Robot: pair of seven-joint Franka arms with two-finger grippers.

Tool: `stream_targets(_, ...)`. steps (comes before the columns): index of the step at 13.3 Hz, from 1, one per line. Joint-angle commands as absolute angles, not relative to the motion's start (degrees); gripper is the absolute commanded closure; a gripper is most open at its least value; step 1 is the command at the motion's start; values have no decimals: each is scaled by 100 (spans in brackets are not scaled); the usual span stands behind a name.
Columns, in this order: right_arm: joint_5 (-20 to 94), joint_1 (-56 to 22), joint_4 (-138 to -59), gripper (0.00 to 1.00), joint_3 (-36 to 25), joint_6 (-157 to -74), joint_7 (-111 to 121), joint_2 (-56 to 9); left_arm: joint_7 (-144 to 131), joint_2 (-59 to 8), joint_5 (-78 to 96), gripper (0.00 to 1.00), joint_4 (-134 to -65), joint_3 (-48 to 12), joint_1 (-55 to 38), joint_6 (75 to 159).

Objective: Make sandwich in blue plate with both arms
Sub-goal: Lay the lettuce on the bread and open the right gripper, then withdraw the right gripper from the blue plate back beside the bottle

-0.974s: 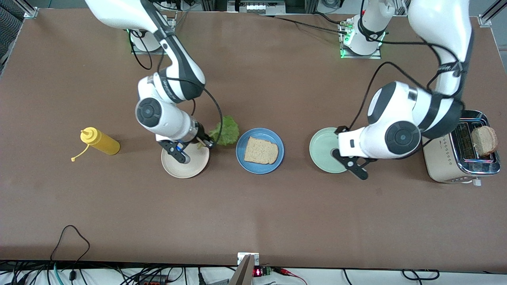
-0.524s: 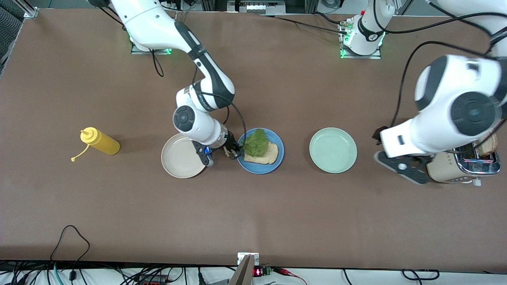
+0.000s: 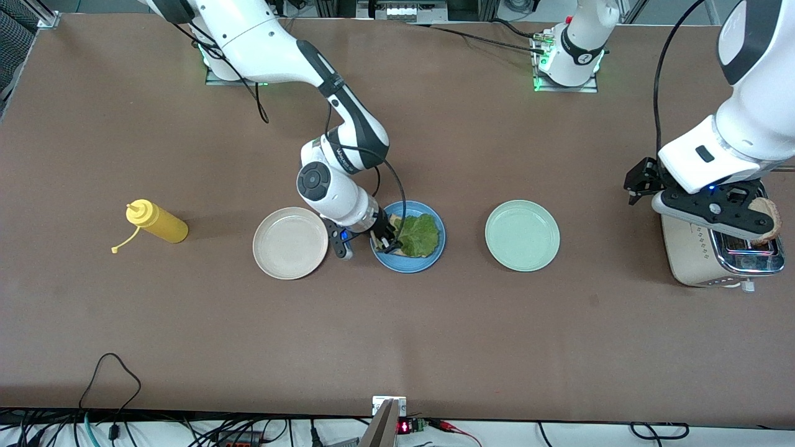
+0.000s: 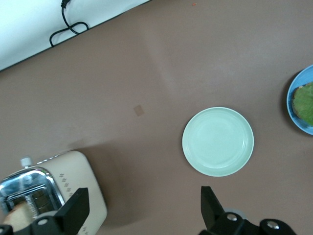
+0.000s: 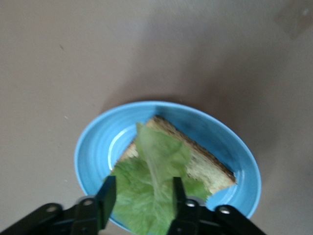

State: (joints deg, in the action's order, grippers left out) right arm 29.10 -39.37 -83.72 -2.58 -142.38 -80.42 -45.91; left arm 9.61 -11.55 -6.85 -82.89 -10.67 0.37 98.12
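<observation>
The blue plate (image 3: 435, 261) sits mid-counter between the beige plate (image 3: 290, 243) and the mint plate (image 3: 522, 235), with a toast slice (image 5: 205, 166) on it and lettuce (image 3: 419, 233) draped over the toast. The right gripper (image 3: 386, 241) is low over the plate's edge — jaws parted either side of the leaf, not pinching it as far as I can see. The left gripper (image 4: 142, 208) hangs over the toaster (image 3: 714, 254), jaws spread wide and empty — second slice (image 3: 770, 218) is poking out of the slot.

Lettuce (image 3: 420, 233) on toast (image 5: 205, 164); blue plate (image 3: 380, 253).
</observation>
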Motion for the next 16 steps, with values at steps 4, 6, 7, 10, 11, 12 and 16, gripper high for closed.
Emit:
stream_targets(4, 2628, -3140, -8306, 0, -545, -11914, -6658, -3360, 396, -334, -387, 0, -9466, -1107, 246, 9933)
stream_targets(6, 2567, -2865, -8323, 0, -867, -10615, -5438, -2806, 396, -343, -387, 0, -9405, -1107, 237, 9818)
stream_targets(7, 2462, -2787, -8341, 0, -992, -10052, -4953, -2560, 396, -343, -387, 0, -9404, -1107, 237, 9800)
stream_targets(10, 1874, -2068, -8367, 0, -1011, -8714, -3503, -1778, 352, -343, -387, 0, -9396, -1116, 211, 9738)
stream_targets(11, 1672, -1857, -8385, 0, -1011, -8353, -3028, -1601, 308, -343, -378, 0, -9396, -1116, 202, 9721)
stream_targets(12, 1470, -1611, -8472, 0, -1002, -8106, -2458, -1382, 142, -334, -378, 0, -9387, -1160, 202, 9581)
stream_targets(16, 417, -679, -9699, 0, -1002, -7954, 134, -153, -88, -343, -387, 0, -9264, -1204, 176, 9343)
